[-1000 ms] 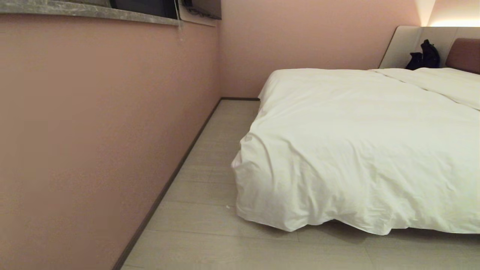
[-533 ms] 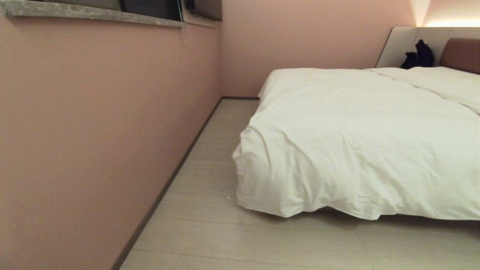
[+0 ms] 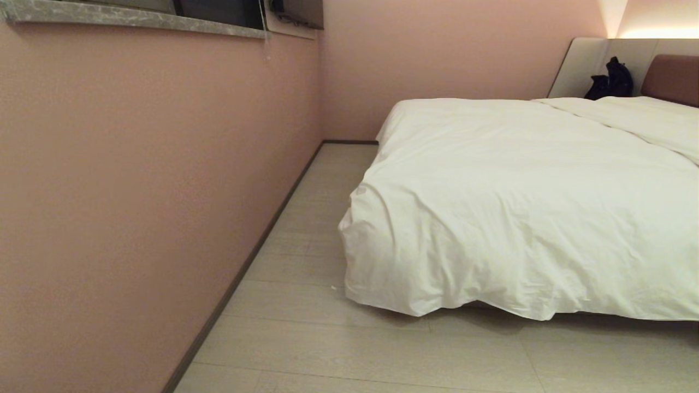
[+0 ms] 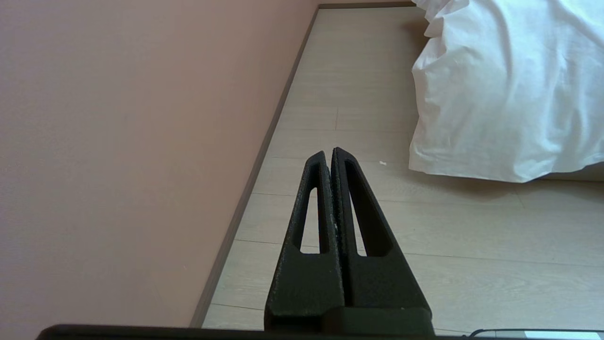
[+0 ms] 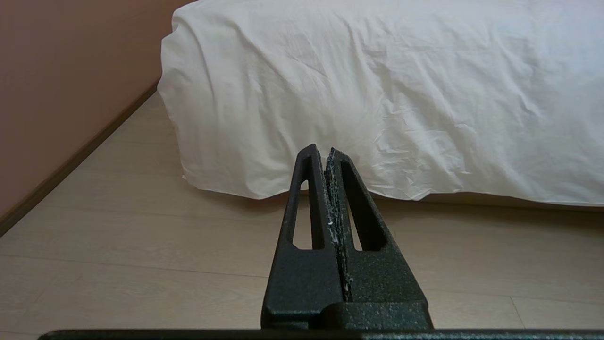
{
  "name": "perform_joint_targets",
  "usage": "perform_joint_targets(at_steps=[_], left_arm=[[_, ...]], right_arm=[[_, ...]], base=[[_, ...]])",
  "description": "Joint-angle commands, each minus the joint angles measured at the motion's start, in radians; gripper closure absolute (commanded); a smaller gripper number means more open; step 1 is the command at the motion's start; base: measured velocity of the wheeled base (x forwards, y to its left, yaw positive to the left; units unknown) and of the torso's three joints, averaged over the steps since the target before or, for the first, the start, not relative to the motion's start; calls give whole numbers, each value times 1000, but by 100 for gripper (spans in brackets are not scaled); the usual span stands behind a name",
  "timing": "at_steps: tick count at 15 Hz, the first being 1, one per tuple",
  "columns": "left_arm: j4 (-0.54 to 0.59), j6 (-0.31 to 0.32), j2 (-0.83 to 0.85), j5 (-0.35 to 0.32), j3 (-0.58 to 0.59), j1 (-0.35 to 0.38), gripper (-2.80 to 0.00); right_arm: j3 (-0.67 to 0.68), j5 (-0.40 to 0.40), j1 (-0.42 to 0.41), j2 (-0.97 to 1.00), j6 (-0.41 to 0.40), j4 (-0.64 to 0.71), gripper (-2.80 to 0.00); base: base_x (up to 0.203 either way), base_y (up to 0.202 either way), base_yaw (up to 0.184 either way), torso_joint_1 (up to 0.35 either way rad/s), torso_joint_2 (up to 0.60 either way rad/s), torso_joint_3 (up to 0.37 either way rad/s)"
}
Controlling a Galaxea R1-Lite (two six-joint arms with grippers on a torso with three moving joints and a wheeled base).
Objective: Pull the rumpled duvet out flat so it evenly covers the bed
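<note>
Filling the right of the head view, the duvet (image 3: 519, 196) already drapes the bed (image 3: 671, 79), its foot edge wavy near the floor. The left gripper (image 4: 329, 153) and right gripper (image 5: 320, 151) are pressed closed, empty, apart from it; little seems left.

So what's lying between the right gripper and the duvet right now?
Only bare wood-look floor. In the right wrist view the right gripper, jaws shut, points at the duvet hanging over the bed's end, with nothing between them.
</note>
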Motion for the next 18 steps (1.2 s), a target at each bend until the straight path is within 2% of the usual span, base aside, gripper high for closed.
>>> perform_joint_targets(at_steps=[1,18], left_arm=[[0,-2,0,0,0,0,0],[-1,-3,0,0,0,0,0]], right_arm=[[0,1,0,0,0,0,0],[0,1,0,0,0,0,0]], base=[[0,0,0,0,0,0],[0,0,0,0,0,0]])
